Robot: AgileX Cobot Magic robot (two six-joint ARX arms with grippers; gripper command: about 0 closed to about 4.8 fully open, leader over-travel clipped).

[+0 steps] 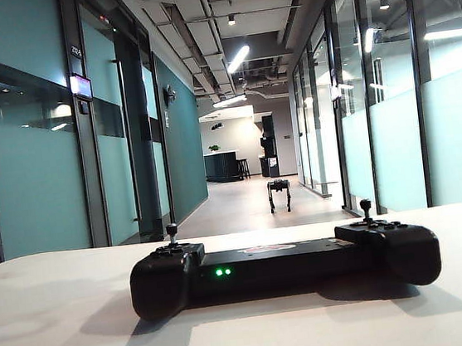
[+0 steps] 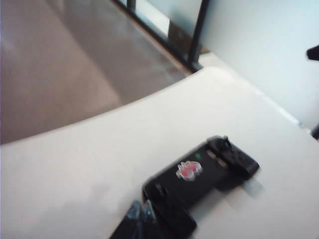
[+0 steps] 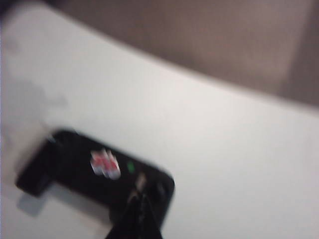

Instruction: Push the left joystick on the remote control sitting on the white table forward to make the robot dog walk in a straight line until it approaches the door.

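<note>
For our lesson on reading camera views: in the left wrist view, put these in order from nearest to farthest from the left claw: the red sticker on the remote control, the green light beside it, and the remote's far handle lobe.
Measured from the left claw, which sits shut over the remote control's near end:
1. The red sticker, on the middle bar.
2. The green light, just beyond the sticker.
3. The far handle lobe, at the opposite end.

Corridor floor (image 1: pixel 243 205): pale, glossy, running from centre frame into the distance.
Left wall (image 1: pixel 34 162): teal frosted glass panels in dark frames, filling the left third.
Right wall (image 1: pixel 427 134): matching frosted glass partitions, dark posts, right third.
Ceiling (image 1: pixel 221 15): exposed ducts and pipes, upper centre.
Light: strip lamps (image 1: pixel 239 57) glowing at upper centre.
Far end: dark counter (image 1: pixel 222 166) against a white wall, centre.
</note>
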